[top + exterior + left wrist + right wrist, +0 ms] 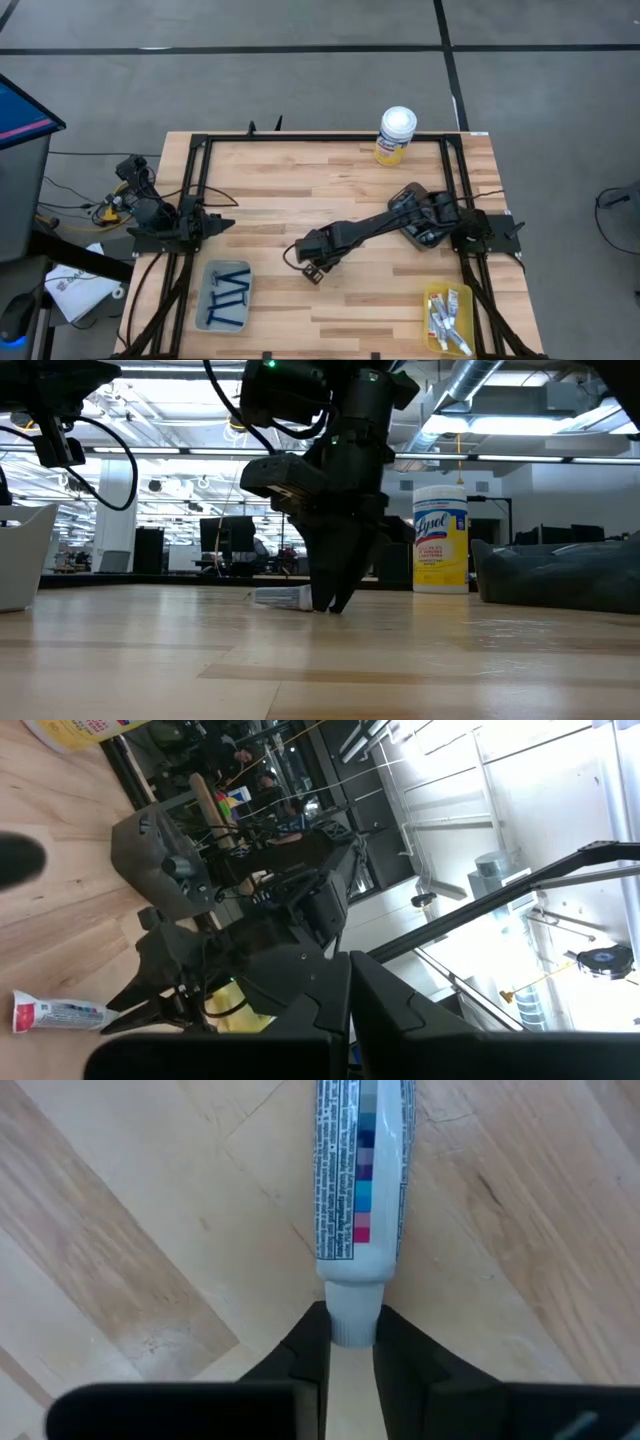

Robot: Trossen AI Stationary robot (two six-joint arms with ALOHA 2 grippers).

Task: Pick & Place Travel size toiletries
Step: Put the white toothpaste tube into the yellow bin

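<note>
The right arm's fingers [352, 1342] are pinched on the cap end of a small white tube [360, 1180]. The tube lies flat on the bench [300, 190], near its middle, and the rest of it sticks out past the fingertips. The right arm reaches in from its side of the bench. The left arm's fingers [228, 224] are closed with nothing in them, parked at the left edge. Blue razors [228, 295] lie in a grey tray [208, 277] at the front left. More tubes [447, 318] lie in a yellow tray [430, 293] at the front right. A yellow can [395, 135] with a white lid stands at the back.
</note>
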